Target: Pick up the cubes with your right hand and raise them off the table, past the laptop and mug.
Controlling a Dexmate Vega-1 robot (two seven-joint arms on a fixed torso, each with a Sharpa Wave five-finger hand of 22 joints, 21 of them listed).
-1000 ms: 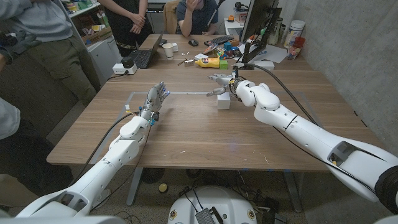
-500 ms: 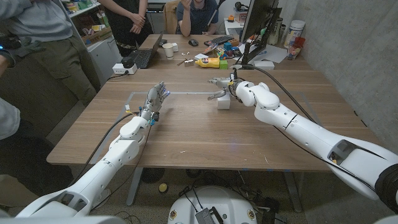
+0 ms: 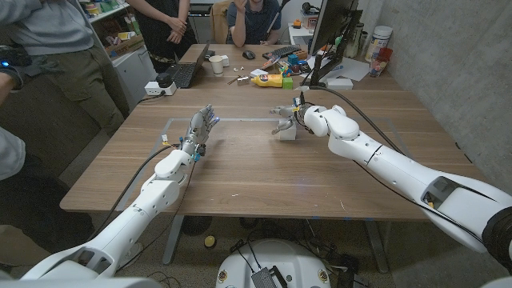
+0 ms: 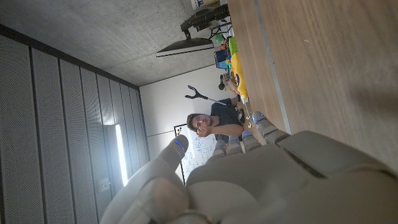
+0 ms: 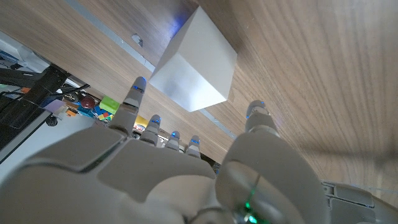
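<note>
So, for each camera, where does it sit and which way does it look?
Head view: on the robot's head, looking down the wooden table; both arms show, left hand, right hand at the white cube.
Left wrist view: along the left hand's palm towards the table's far end.
Right wrist view: behind the right hand, facing the cube.
Head and right wrist views share the cube.

The room was evenly and brightly lit from overhead; a vertical strip lamp [image 4: 119, 154] glared in the left wrist view. Soft shadows lay on the brown wooden table [image 3: 264, 172]. The head view bowed at its edges. Both wrist views showed the near white plastic hands blurred.
</note>
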